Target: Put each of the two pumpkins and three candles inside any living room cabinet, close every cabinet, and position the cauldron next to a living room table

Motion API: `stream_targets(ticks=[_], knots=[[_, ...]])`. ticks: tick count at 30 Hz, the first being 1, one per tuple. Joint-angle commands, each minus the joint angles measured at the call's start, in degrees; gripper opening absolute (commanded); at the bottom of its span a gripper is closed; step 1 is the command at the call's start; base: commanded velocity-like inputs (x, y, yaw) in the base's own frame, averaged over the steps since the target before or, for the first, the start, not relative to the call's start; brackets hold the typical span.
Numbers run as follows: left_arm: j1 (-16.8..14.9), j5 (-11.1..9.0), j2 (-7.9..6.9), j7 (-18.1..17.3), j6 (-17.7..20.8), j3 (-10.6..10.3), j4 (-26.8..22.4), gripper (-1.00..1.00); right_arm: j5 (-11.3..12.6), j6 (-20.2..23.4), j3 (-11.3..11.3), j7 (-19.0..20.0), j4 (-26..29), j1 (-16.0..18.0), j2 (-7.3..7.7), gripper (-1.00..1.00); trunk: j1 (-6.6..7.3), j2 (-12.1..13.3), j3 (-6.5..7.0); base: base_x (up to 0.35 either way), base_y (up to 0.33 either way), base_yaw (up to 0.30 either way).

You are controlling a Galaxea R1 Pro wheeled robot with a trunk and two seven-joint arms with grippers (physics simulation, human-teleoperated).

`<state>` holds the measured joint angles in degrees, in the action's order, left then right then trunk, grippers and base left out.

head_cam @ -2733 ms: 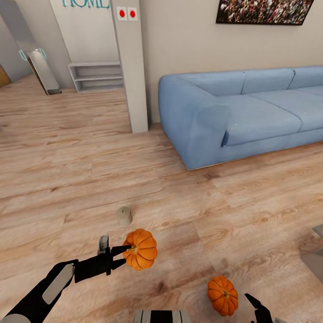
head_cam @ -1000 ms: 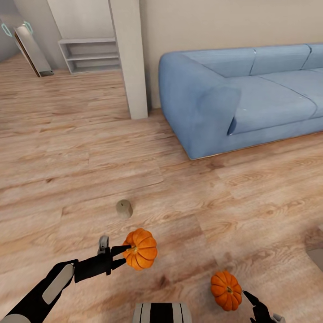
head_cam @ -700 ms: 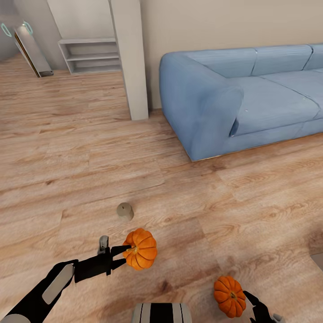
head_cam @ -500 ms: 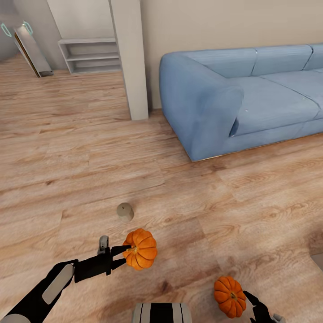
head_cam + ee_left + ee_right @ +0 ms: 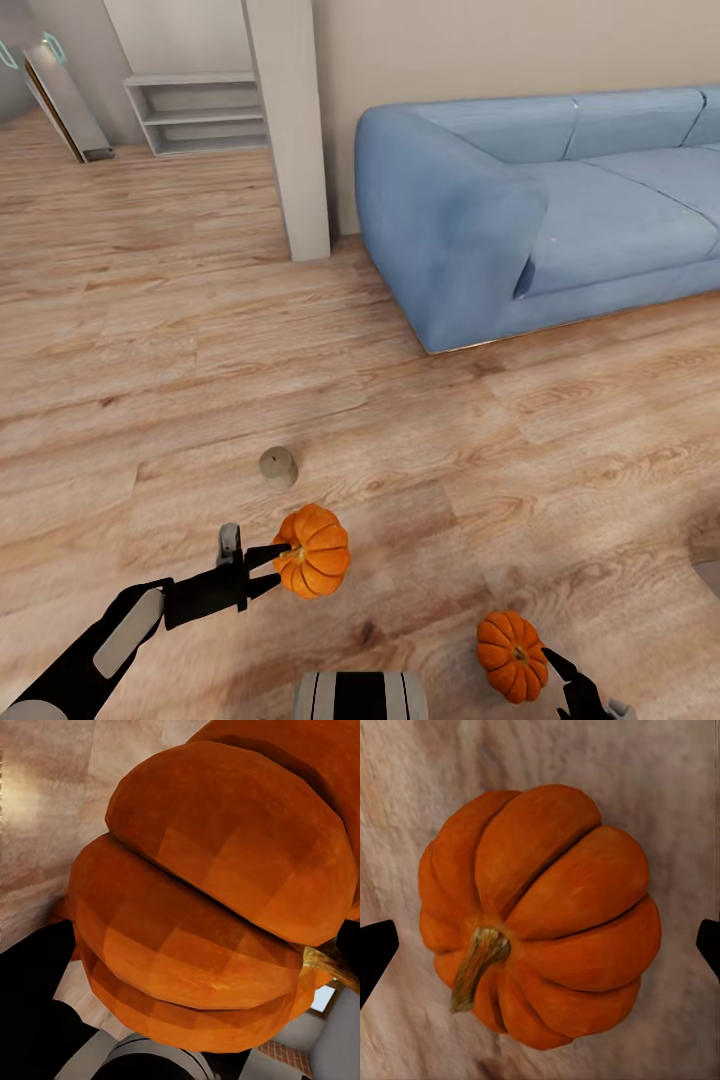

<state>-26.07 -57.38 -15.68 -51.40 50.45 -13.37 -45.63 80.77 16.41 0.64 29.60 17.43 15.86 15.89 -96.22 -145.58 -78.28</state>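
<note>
Since 2.7 s ago our right gripper (image 5: 556, 668) has reached the floor pumpkin (image 5: 511, 656), jaws spread either side. Our left gripper (image 5: 272, 566) pinches the other pumpkin (image 5: 314, 552) near 1 candle (image 5: 278, 467).

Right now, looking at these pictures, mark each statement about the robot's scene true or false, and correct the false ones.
1. The left gripper holds a pumpkin. True.
2. The right gripper is shut on the second pumpkin. False: in the right wrist view its fingertips stand apart on either side of that pumpkin, clear of it.
3. A candle stands on the wooden floor, beyond the held pumpkin. True.
4. The sofa is red. False: it is blue.
5. The candle lies on the sofa seat. False: it stands on the floor.
</note>
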Motion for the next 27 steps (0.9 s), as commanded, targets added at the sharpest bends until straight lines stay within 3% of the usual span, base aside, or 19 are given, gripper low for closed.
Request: stream_targets(ticks=[1,9,15,27], knots=[[-0.04,-0.29,-0.05,-0.01,0.26,-0.20,0.01,-1.00,0.53,0.38,0.06,0.11,-0.03,0.02,0.02,1.00,-0.01,-0.03,-0.27,0.000,0.000,0.000],[-0.01,-0.36,-0.05,-0.07,0.28,-0.16,0.01,-1.00,0.53,0.38,0.06,0.11,-0.03,0.04,0.02,1.00,-0.04,-0.04,-0.49,0.000,0.000,0.000],[0.05,-0.37,-0.05,-0.05,0.28,-0.16,0.02,-1.00,-1.53,0.30,0.06,0.11,-0.03,0.04,0.02,1.00,-0.04,-0.04,-0.49,0.084,0.071,0.000],[0.05,-0.28,-0.05,-0.05,0.26,-0.24,0.01,-1.00,-1.66,0.38,0.05,0.11,-0.03,0.05,0.02,1.00,-0.04,-0.04,-0.49,0.061,0.007,0.000]])
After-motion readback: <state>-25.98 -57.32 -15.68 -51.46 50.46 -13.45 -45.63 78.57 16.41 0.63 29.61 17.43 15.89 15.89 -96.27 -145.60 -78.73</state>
